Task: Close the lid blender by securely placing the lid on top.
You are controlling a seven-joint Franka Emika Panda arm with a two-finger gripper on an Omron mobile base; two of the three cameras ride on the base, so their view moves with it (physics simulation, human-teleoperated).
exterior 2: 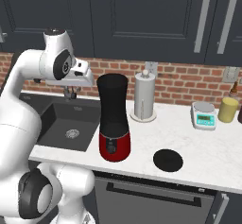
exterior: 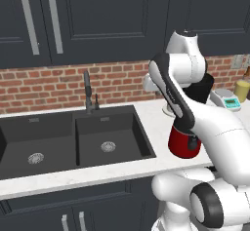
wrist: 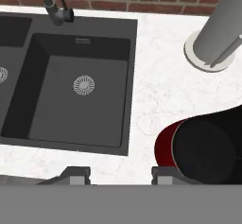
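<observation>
Gripper (wrist: 118, 173) empty, fingers open, above sink (wrist: 75, 95). Lid (exterior 2: 168, 160) on counter, right of blender (exterior 2: 113, 119). Risk: arm swinging rightward clips jar, topples blender.

Bare counter (exterior 2: 208, 147) around lid (exterior 2: 168, 160)

The blender (exterior 2: 114, 119) stood on the counter (exterior 2: 198, 147) right of the sink (exterior 2: 66, 124). The lid (exterior 2: 168, 160) lay on the counter to its right, apart. The paper-towel roll (exterior 2: 145, 97) stood behind, the scale (exterior 2: 204, 115) farther right.
</observation>
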